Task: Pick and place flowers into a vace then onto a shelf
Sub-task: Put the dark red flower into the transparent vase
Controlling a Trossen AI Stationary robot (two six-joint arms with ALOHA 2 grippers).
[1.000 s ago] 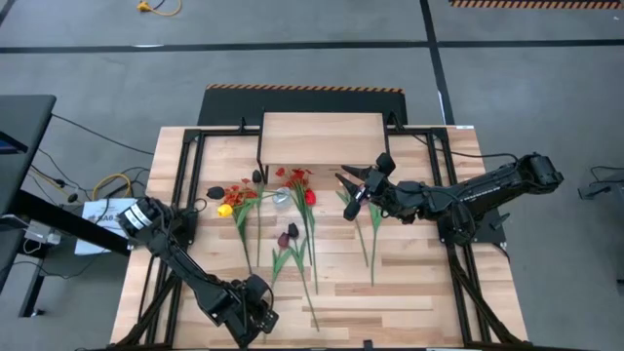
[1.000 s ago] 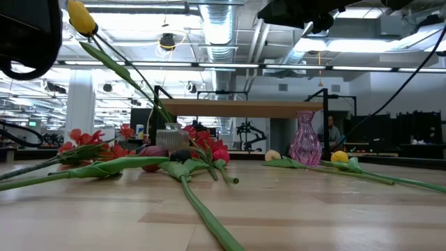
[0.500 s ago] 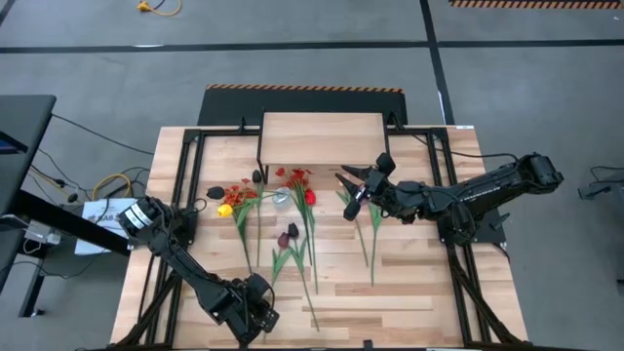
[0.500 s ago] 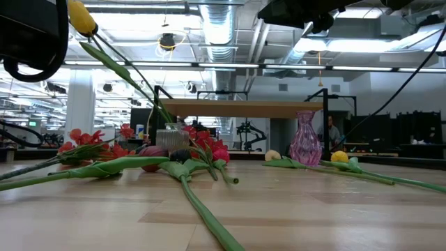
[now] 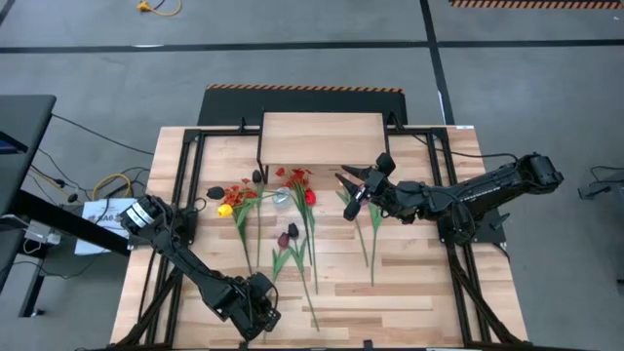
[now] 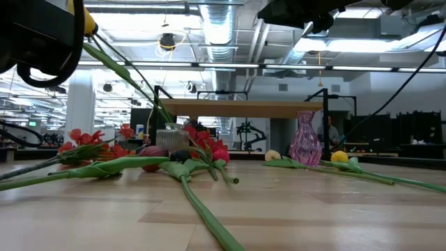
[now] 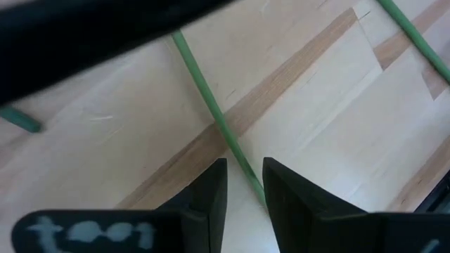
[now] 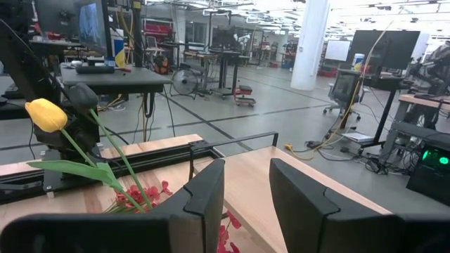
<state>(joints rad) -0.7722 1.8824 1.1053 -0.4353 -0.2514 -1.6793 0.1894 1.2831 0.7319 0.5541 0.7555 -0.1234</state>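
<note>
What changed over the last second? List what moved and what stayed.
The left gripper, near the table's front edge, opened a little. In the low view its dark arm now covers part of the yellow tulip; the dark red tulip's stem runs between its fingers. Nothing was taken or let go. The right gripper, the vase and the flowers on the table stayed put.

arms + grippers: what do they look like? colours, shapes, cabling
Both arms are black, jointed links. The left gripper has two flat, dark fingers tapering to blunt tips; the right gripper matches. A pale silver collar rings the left arm near its base. Some loose cabling visible.
</note>
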